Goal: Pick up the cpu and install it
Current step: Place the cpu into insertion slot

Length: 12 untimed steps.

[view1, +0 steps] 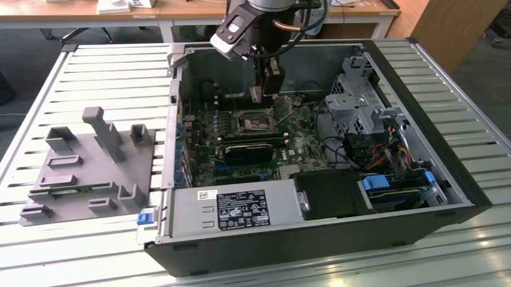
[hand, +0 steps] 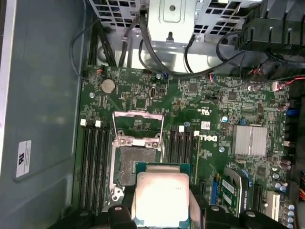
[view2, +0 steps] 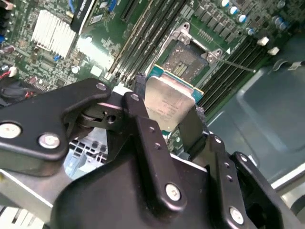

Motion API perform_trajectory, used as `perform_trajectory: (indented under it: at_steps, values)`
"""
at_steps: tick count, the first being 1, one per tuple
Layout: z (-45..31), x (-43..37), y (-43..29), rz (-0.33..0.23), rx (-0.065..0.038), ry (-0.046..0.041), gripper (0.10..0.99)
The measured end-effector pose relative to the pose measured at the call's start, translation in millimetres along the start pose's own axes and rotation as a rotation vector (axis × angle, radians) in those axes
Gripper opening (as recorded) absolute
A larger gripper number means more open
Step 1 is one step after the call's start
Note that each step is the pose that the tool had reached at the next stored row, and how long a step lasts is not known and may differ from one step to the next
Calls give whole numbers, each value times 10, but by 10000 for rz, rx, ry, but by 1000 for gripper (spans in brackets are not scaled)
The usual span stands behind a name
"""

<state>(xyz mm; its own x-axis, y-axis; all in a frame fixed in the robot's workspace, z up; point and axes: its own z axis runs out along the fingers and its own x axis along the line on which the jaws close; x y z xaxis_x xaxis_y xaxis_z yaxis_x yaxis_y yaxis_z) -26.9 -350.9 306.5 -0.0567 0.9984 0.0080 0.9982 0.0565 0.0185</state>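
One cpu (hand: 161, 198), one open socket (hand: 132, 161), one silver heatsink (hand: 251, 140), one computer case (view1: 319, 246), one grey fixture (view1: 88, 173), one slatted bench (view1: 104, 72)

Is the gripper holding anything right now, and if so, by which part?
Yes. The gripper holds the cpu by two opposite side edges, clamped between its fingers, close to the open socket.

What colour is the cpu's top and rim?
The cpu has a silver top and green rim, clearest in the first wrist view.
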Motion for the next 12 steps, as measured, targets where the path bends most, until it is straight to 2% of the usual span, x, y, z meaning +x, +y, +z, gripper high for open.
perform_trajectory:
  at_steps: [12]
  values:
    - [64,0,-2,1,0,3,533]
